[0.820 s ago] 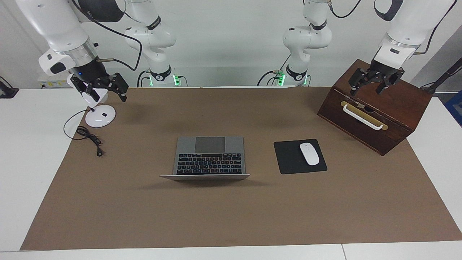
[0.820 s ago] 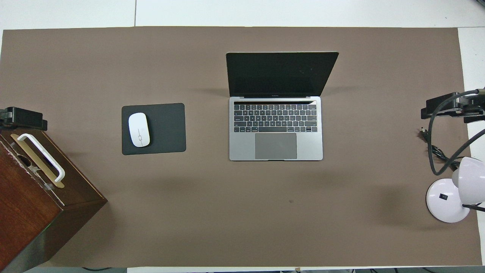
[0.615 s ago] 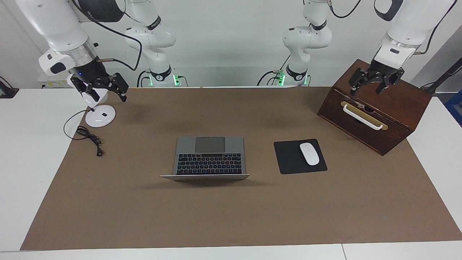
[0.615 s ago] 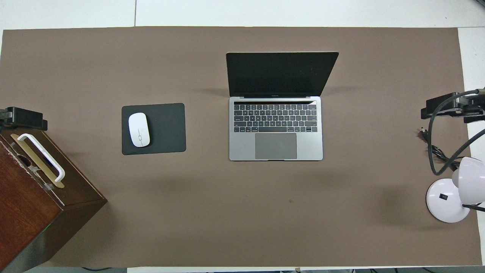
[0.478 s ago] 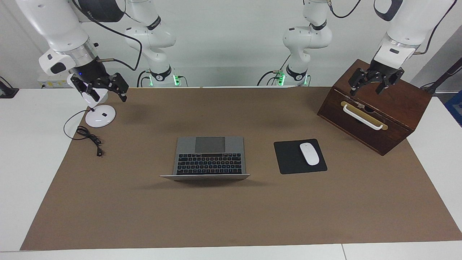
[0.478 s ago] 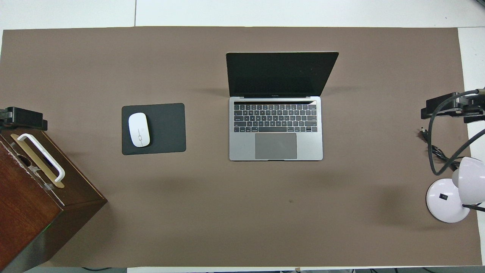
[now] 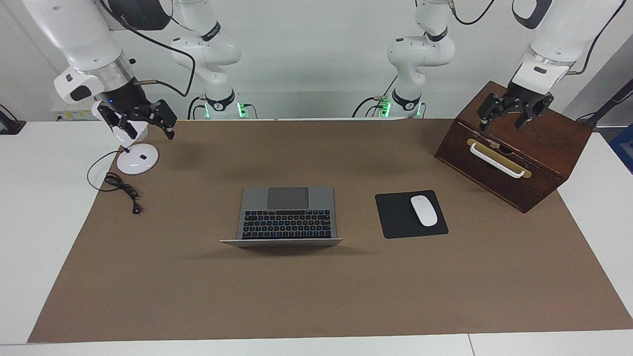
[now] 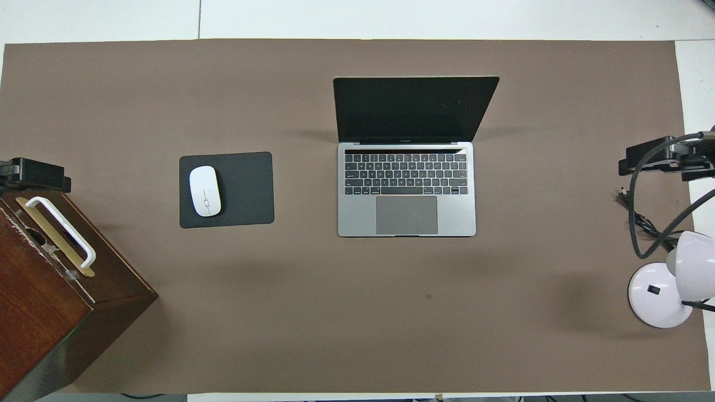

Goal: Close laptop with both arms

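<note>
Laptop point(image 7: 287, 215): silver-grey, lid open with dark screen, black keyboard and grey trackpad showing, mid-surface point(image 7: 316, 296) beside the black mouse pad point(image 7: 398, 217) carrying a white mouse point(image 7: 424, 210). Left gripper point(image 7: 514, 116): fingers spread, empty, over the wooden box point(image 7: 539, 158). Right gripper point(image 7: 143, 123): fingers spread, empty, beside the white lamp point(image 7: 137, 159).

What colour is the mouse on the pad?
White; the mouse lies on a black mouse pad, clearest in the overhead view.
</note>
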